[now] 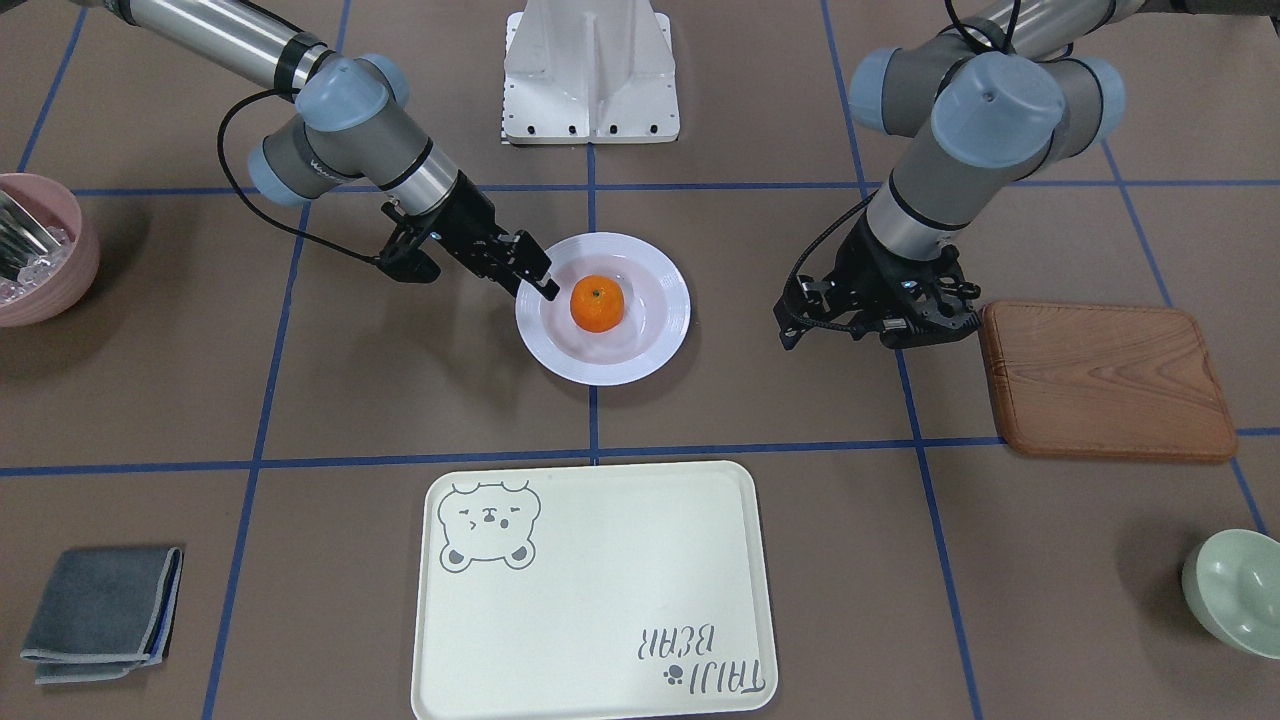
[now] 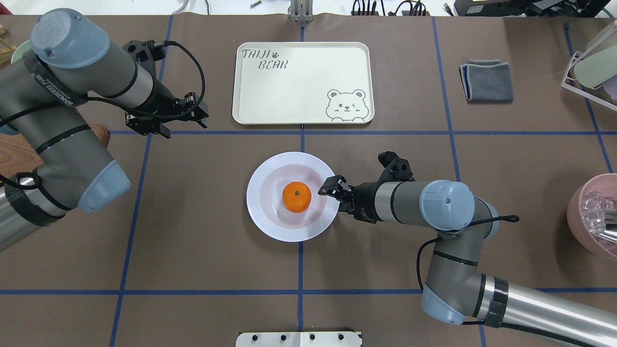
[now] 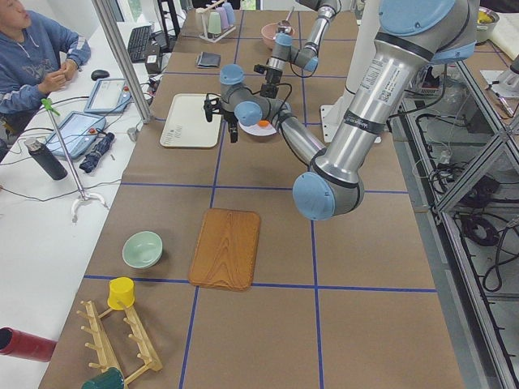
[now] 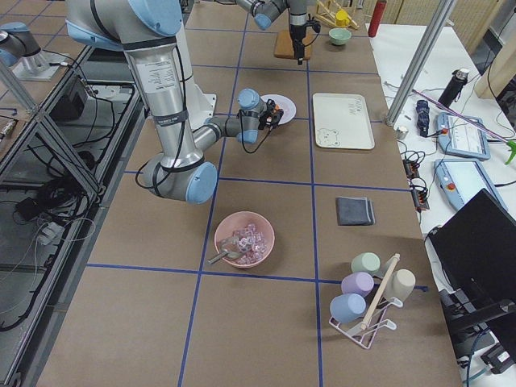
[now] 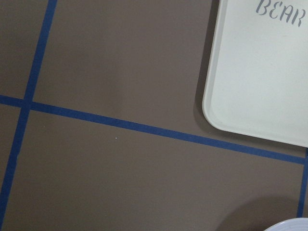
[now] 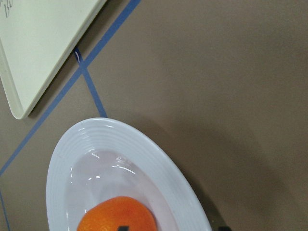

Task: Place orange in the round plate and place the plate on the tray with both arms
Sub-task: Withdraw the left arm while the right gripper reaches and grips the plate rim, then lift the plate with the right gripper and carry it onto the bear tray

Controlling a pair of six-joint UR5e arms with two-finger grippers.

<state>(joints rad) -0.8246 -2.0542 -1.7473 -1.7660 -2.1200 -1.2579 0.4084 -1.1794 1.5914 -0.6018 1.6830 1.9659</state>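
Note:
The orange (image 1: 597, 303) (image 2: 296, 196) (image 6: 115, 214) lies in the sunken centre of the round plate (image 1: 660, 340) (image 2: 270, 217) (image 6: 62, 168) at mid-table. My right gripper (image 1: 535, 275) (image 2: 329, 186) is open at the plate's rim on the robot's right side; in its wrist view one fingertip shows over the inside and one outside the rim. The cream tray (image 1: 600, 600) (image 2: 299, 86) (image 5: 260, 72) lies bare beyond the plate. My left gripper (image 1: 880, 325) (image 2: 171, 118) hangs open over bare table, beside the tray's near-left corner, holding nothing.
A brown wooden board (image 1: 1105, 380) lies close to the left gripper. A pink bowl (image 1: 40, 250) with clear pieces, a folded grey cloth (image 1: 100, 610) and a pale green bowl (image 1: 1235, 590) sit at the table's outer parts. A person (image 3: 32, 57) sits beyond the far edge.

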